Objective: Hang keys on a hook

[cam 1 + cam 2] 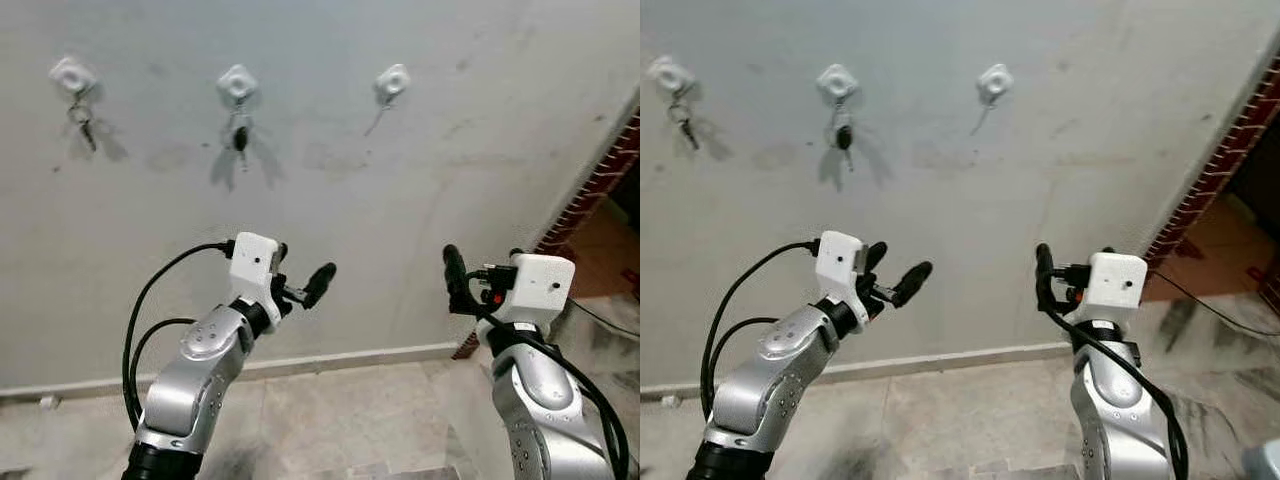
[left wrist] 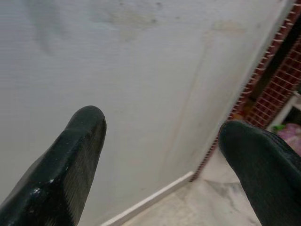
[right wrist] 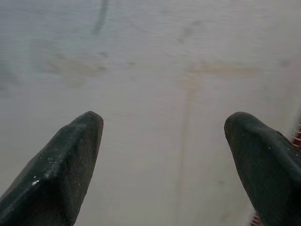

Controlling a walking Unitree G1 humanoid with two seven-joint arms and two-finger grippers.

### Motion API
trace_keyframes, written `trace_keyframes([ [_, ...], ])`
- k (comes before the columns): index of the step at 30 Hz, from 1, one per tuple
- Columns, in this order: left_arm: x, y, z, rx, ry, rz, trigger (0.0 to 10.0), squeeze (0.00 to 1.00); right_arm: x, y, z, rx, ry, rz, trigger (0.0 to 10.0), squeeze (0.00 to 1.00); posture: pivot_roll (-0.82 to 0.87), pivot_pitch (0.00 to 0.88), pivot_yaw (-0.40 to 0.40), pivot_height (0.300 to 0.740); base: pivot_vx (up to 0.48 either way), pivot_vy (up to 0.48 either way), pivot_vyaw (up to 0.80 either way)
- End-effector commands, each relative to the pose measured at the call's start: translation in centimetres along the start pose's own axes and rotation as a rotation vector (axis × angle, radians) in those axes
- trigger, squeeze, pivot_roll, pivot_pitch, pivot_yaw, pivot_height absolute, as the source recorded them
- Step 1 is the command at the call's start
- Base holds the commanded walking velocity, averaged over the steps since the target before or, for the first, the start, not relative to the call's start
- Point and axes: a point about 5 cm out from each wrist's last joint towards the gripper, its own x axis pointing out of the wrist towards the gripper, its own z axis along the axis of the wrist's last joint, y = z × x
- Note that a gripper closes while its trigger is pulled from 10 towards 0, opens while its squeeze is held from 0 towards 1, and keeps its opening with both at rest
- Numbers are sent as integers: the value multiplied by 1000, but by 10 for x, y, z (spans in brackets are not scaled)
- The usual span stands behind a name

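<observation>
from our head views, keys (image 1: 82, 117) and a darker set (image 1: 240, 137) already hang on the left and middle hooks; the right hook (image 1: 392, 82) is bare. our left gripper (image 1: 300, 283) and right gripper (image 1: 456, 278) hold nothing, so a reach gains nothing. in both wrist views, fingers (image 2: 70, 160) (image 3: 66, 160) are spread before the wall (image 2: 150, 70); we read no writing.

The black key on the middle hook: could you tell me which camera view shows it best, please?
The left eye view: the black key hangs below the middle hook, away from the frame's edge. The right eye view shows the same key, slightly smaller and further left. The wrist views look past open black fingers at bare wall.
</observation>
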Motion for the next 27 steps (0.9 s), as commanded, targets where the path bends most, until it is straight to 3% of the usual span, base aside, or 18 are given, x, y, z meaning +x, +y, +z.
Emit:
trace_keyframes([
  [1,0,-3,2,5,-1,-21,10000,0,1,-2,2,-2,-9,-3,10000,0,84,0,-49,740,0,0,0],
  [8,1,-5,0,10,10,-33,10000,0,-1,-2,2,-4,-5,-7,10000,0,67,0,-48,740,0,0,0],
  [15,5,-7,1,11,2,-40,10000,0,0,-7,3,-16,-6,-9,10000,0,69,0,-55,740,-242,0,0],
  [27,4,-3,3,20,-7,-24,10000,0,5,-1,3,-13,-12,12,10000,0,82,0,-63,740,-261,0,0],
])
